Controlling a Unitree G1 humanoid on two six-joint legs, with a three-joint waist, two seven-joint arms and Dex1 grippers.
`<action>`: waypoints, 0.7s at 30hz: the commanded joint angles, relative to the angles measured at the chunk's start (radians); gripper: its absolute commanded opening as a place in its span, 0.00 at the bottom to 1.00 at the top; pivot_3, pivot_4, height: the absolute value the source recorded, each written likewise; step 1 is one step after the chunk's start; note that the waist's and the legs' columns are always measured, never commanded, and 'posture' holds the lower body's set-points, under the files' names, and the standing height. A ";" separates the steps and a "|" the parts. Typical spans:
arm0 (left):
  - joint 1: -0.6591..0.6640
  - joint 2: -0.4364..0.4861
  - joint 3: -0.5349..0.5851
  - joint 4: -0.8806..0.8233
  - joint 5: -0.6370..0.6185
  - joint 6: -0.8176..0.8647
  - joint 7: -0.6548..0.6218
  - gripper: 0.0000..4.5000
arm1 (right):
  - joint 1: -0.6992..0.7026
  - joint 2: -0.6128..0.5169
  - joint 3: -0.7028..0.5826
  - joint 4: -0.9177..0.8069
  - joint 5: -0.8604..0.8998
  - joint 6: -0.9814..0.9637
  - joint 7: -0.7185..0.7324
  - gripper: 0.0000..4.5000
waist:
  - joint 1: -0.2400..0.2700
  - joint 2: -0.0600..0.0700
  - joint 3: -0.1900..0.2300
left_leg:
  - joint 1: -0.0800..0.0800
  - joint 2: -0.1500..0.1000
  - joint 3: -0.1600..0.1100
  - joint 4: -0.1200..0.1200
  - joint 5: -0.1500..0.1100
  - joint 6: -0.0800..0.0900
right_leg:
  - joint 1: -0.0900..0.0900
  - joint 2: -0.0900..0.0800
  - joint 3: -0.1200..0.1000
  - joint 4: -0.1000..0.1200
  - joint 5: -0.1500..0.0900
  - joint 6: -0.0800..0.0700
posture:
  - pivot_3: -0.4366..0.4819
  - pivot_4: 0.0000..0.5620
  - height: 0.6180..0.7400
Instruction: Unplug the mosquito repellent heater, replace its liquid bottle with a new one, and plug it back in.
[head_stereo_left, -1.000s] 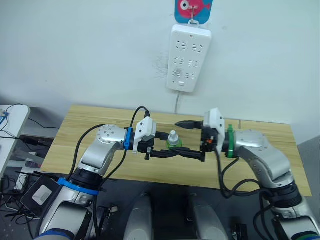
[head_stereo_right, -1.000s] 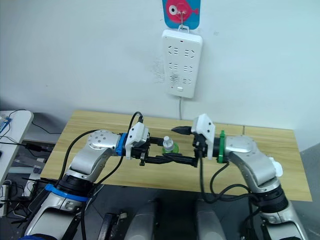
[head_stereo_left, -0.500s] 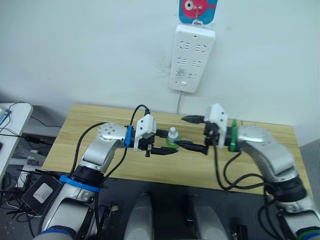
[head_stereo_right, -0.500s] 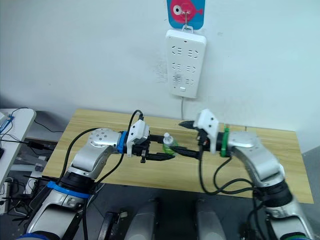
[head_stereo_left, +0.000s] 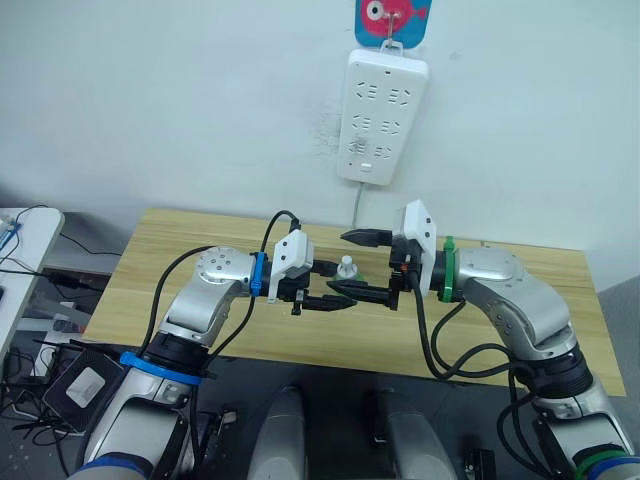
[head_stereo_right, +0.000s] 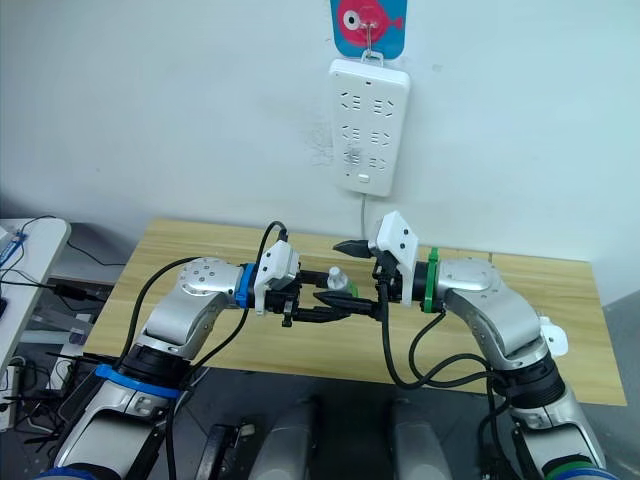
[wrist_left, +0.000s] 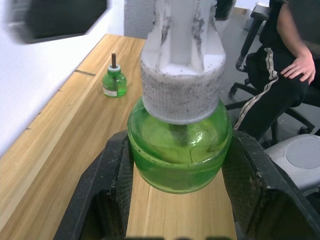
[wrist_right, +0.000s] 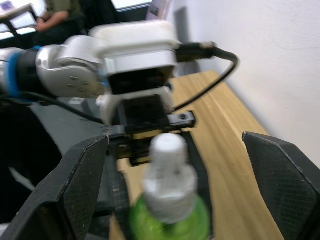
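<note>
My left gripper (wrist_left: 175, 200) is clenched on a green liquid bottle (wrist_left: 178, 150), its two black fingers (wrist_left: 107, 190) pressed against the glass belly on either side, the bottle upright with its white ribbed cap (wrist_left: 181, 95) above the jaws. My right gripper (head_stereo_left: 345, 265) faces it head-on, spread wide, one finger on the wall side of the cap and the other on its front side, neither touching it that I can see; in the right wrist view the cap sits centred in the gap with free room on both sides.

Both claws hang over the middle of the wooden table (head_stereo_left: 160, 250), between its front edge and the wall. There is bare wood behind and to either side of them. Beyond my left gripper, near the wall side, a second small green bottle (wrist_left: 114, 82) with a dark wick stands alone on the table. The white power strip (head_stereo_left: 382, 118) hangs on the wall above both grippers, well apart from them.

I cannot pick out the mosquito repellent heater for certain. A seated person (wrist_left: 287, 60) is past the table's far end.
</note>
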 joint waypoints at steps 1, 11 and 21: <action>-0.006 0.001 0.018 -0.040 -0.013 -0.008 0.000 0.49 | -0.009 -0.012 -0.006 -0.006 -0.023 -0.040 0.003 0.99 | 0.000 0.000 0.000 | 0.000 0.000 0.000 0.000 0.000 0.000 | 0.000 0.000 0.000 0.000 0.000 0.000 | 0.57 0.48 1.00; 0.006 0.005 0.017 -0.053 -0.016 0.001 0.007 0.49 | 0.041 -0.188 -0.134 -0.056 0.066 0.025 0.082 0.99 | -0.002 0.000 0.000 | 0.000 0.001 0.000 0.000 0.000 0.000 | 0.000 0.000 0.000 0.000 0.000 0.000 | 0.55 0.48 1.00; -0.015 -0.006 0.012 -0.027 -0.012 -0.009 -0.004 0.49 | 0.008 -0.119 -0.143 -0.098 0.184 0.141 0.020 0.99 | -0.007 0.000 0.000 | 0.000 0.001 0.000 0.000 0.000 0.000 | 0.000 0.000 0.000 0.000 0.000 0.000 | 0.54 0.47 1.00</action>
